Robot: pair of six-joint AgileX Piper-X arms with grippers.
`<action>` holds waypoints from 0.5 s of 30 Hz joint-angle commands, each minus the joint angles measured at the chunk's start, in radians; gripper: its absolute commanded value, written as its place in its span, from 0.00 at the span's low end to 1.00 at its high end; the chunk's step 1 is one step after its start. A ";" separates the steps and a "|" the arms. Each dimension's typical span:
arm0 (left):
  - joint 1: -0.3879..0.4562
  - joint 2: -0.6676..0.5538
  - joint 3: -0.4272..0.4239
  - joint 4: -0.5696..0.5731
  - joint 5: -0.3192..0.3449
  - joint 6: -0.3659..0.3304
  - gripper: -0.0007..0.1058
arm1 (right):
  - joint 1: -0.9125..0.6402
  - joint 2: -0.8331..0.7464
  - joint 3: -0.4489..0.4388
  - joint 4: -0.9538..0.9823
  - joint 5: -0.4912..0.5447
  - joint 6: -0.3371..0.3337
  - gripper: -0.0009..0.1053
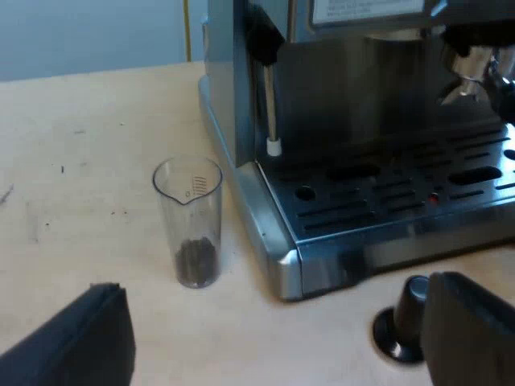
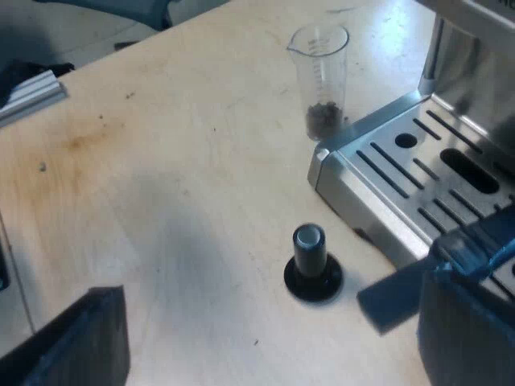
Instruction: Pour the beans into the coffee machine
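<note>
A clear measuring glass (image 1: 189, 221) stands upright on the wooden table beside the corner of the espresso machine (image 1: 362, 121), with dark beans (image 1: 195, 261) in its bottom. My left gripper (image 1: 273, 346) is open and empty, low over the table a short way from the glass. The right wrist view has the same glass (image 2: 322, 76) farther off, by the machine's drip tray (image 2: 402, 173). My right gripper (image 2: 273, 338) is also open with nothing held, hanging over the table near the black-knobbed tamper (image 2: 312, 269).
The tamper (image 1: 402, 322) stands upright on the table close to the drip tray's front edge (image 1: 386, 249). A steam wand (image 1: 271, 104) hangs at the machine's side above the tray. Bare wooden table (image 2: 161, 161) spreads around the glass.
</note>
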 commanded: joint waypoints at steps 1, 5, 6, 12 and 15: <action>0.003 0.003 0.071 -0.133 -0.010 -0.007 0.79 | 0.056 0.046 -0.009 -0.074 0.046 -0.014 0.75; 0.003 0.004 0.120 -0.164 -0.010 -0.041 0.79 | 0.101 0.087 -0.009 -0.106 0.109 0.017 0.75; 0.003 0.006 0.138 -0.170 -0.010 -0.056 0.79 | 0.112 0.100 -0.009 -0.116 0.117 0.030 0.75; 0.003 0.008 0.244 -0.305 0.014 -0.085 0.79 | 0.147 0.162 -0.009 -0.182 0.146 0.104 0.75; 0.003 0.008 0.281 -0.400 0.014 -0.111 0.79 | 0.147 0.183 -0.009 -0.202 0.149 0.158 0.75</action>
